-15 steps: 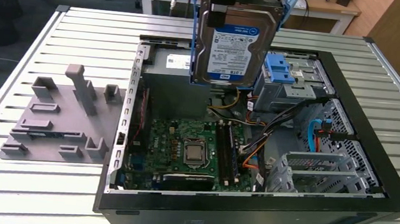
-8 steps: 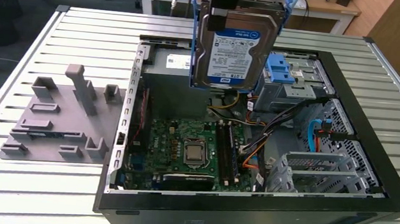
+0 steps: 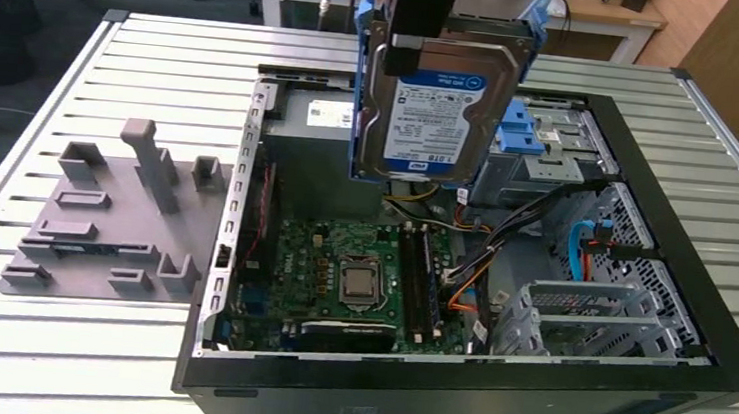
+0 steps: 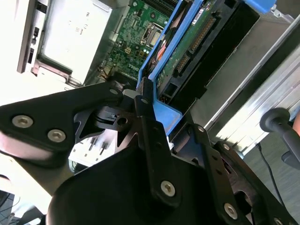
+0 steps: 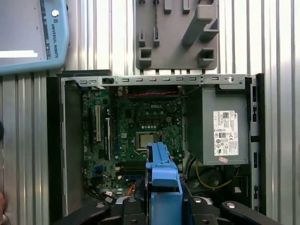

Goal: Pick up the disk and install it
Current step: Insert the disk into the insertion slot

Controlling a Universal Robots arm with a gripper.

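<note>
Disk [image 3: 438, 113] is airborne: top centre of the exterior view, hanging under the gripper [image 3: 420, 39]. Its long axis is near vertical and the label faces the camera. We see the gripper clamped on it; in the second wrist view the fingers [image 4: 145, 119] pinch the blue frame [image 4: 164, 112] at one short end.

Left to right in the exterior view:
- Grey fixture plate [image 3: 115, 215] at frame left on the slatted table [image 3: 8, 356], well apart from the disk.
- Open PC case [image 3: 461, 391] from centre to right.
- Motherboard [image 3: 344, 265] below the disk's lower edge in frame, apart from it.
- Drive cage [image 3: 577, 135] with its blue latch [image 3: 520, 135] just beside the disk, upper right.

We judge that last relation is the one that counts: the cage sits right of the upright disk and seemingly behind it.

Room: cables [image 3: 472, 266] run between board and cage, and the lower-right bay [image 3: 602, 308] is close metalwork, so that side looks tight to us. In the first wrist view the frame edge sits over the board, with the power supply [image 5: 220, 126] at frame right.
</note>
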